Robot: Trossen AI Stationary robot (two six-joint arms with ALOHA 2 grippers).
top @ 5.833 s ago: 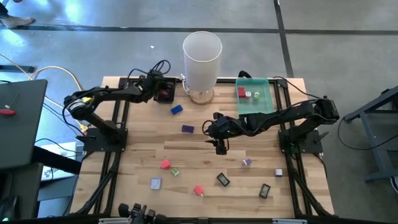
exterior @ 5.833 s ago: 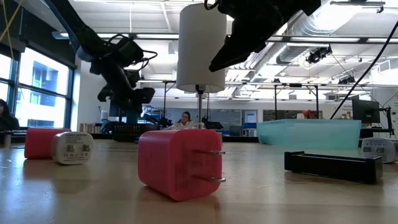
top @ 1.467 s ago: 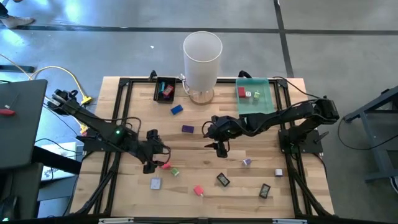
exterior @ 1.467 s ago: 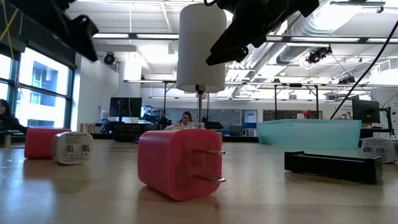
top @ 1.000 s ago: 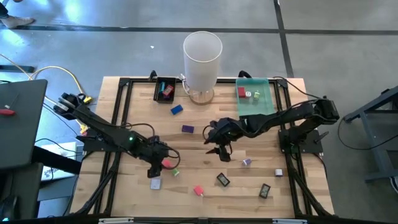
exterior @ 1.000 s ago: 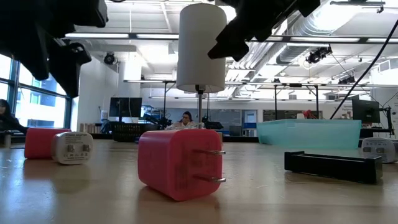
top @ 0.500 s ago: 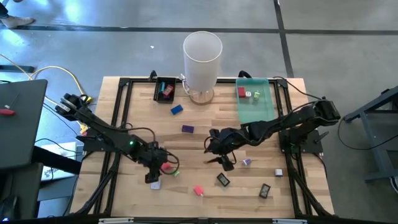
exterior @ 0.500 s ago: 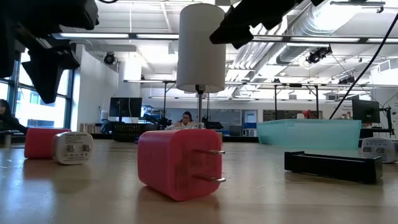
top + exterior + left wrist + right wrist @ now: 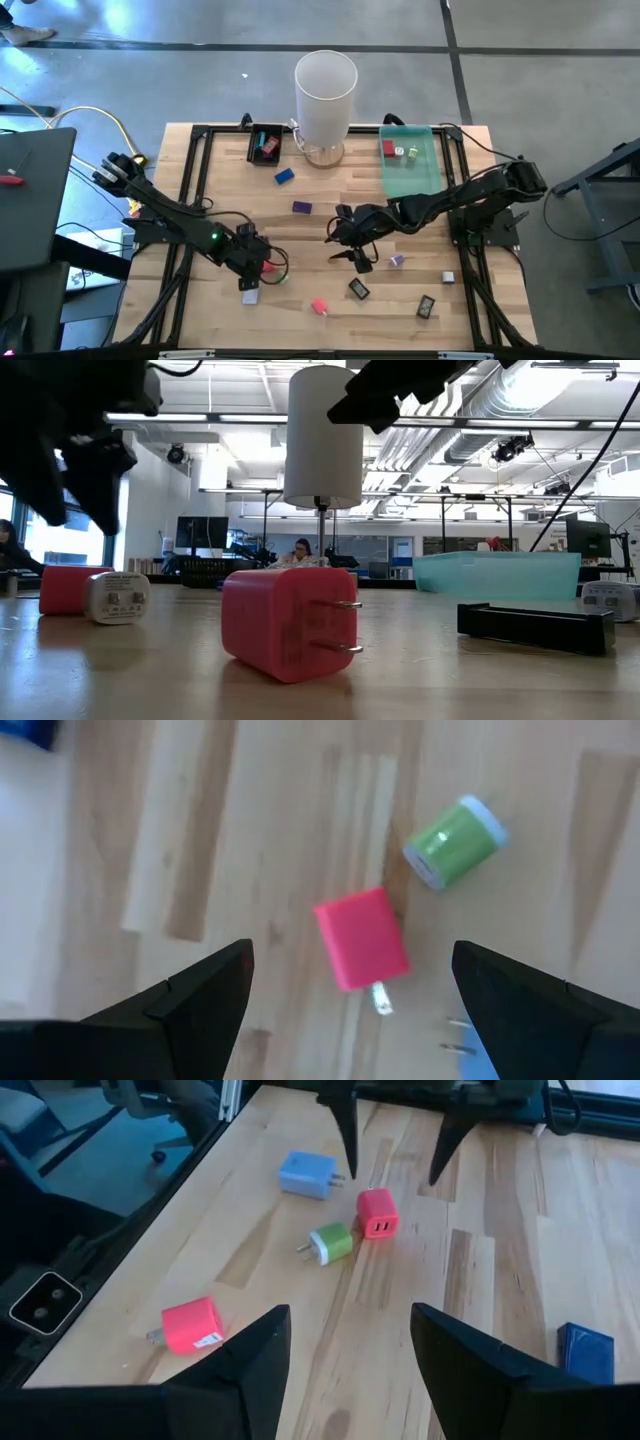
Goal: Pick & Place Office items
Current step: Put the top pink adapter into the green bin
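Left tool (image 9: 350, 995) hangs over the near-left part of the tabletop (image 9: 320, 225) with its fingers (image 9: 190, 995) wide apart, a pink-red plug adapter (image 9: 361, 937) lying flat between them but untouched. It is a small squarish block with two metal prongs at one end. Just beside it lies a green adapter (image 9: 452, 842) with a white end, and a pale blue adapter (image 9: 306, 1173) sits close by on the near side. Nearer the front edge lies another red adapter (image 9: 283, 622), on its side with prongs pointing right. Right tool (image 9: 348, 1345) is poised above the middle of the tabletop, fingers (image 9: 468, 1360) parted and empty. Farther off, a dark blue block (image 9: 284, 176) and a purple one (image 9: 302, 207) rest on the wood; two black pieces (image 9: 358, 289) lie near the front right. The green tray (image 9: 410, 160) at the far right holds a red block (image 9: 388, 148)
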